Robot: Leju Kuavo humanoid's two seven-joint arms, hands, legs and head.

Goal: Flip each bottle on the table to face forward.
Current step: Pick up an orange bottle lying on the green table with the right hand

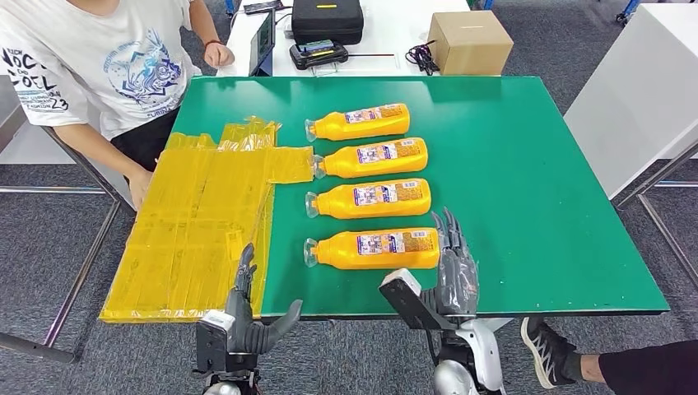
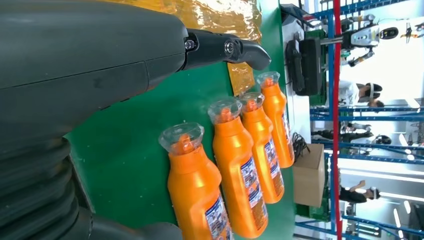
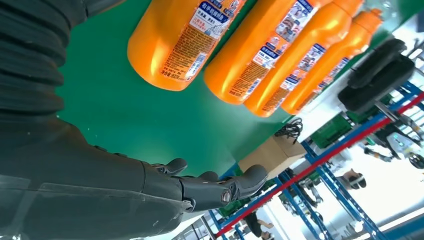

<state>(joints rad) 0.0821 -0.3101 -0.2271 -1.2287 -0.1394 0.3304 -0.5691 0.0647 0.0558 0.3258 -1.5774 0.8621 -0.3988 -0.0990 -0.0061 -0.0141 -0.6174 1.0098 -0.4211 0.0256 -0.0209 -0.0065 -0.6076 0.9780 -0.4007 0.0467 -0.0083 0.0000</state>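
Observation:
Several orange bottles lie on their sides in a column on the green table (image 1: pixel 527 164), clear caps to the left, labels up. The nearest bottle (image 1: pixel 374 248) (image 2: pixel 197 192) (image 3: pixel 180 35) lies close to the front edge, and the farthest bottle (image 1: pixel 360 123) sits toward the back. My right hand (image 1: pixel 455 267) (image 3: pixel 150 192) hovers just right of the nearest bottle's base, fingers apart and pointing away from me, holding nothing. My left hand (image 1: pixel 247 317) (image 2: pixel 100 55) hangs at the front edge, left of the bottles, fingers spread and empty.
A sheet of yellow tape strips (image 1: pixel 197 230) covers the table's left part. A person (image 1: pixel 99 66) sits at the far left with a hand on the sheet. Behind the table are a cardboard box (image 1: pixel 469 41) and a black case (image 1: pixel 327 18). A shoe (image 1: pixel 545 350) shows at lower right.

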